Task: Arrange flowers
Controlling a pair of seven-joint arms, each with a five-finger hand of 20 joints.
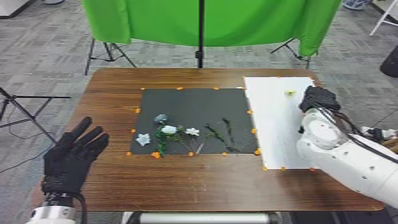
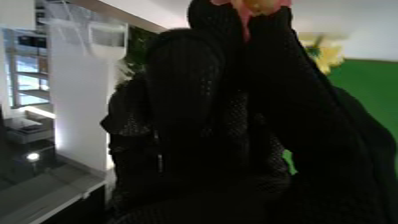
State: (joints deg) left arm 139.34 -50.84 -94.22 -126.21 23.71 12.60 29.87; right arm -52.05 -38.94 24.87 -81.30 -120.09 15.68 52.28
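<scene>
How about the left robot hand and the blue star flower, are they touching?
Apart. The head view shows brown table between the left robot hand and the blue star flower.

A green cloth hangs behind the brown worktop; grey patterned carpet surrounds the worktop, with black tripod stands beside and behind it.

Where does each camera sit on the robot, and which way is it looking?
Head view: it sits on the robot's head and looks forward and down at the table and flowers; the left hand and the right hand show.
Right wrist view: it sits on the right arm's wrist and looks along the black glove to the fingers, which pinch a pink flower.
Both views share: the right hand and green cloth.
</scene>
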